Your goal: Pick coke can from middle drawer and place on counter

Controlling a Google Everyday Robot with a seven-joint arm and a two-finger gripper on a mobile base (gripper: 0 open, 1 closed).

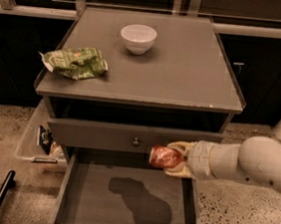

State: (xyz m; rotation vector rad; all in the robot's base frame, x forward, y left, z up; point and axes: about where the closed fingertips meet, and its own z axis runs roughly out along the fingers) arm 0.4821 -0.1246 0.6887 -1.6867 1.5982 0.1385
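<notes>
Clamped in the end effector [174,159]: red can [163,157], lying sideways, lifted clear above the grey bottom of the open drawer [96,199], shadow beneath. Probably raised this way for the carry up to the worktop [184,78]. Just behind, shut drawer front [93,134] with small knob [136,142]. On the worktop, white bowl [138,37] at back, green snack bag [75,62] at left, bare grey at right. Around the cabinet, speckled stone floor [240,214]; dark cupboards [14,71] behind.
</notes>
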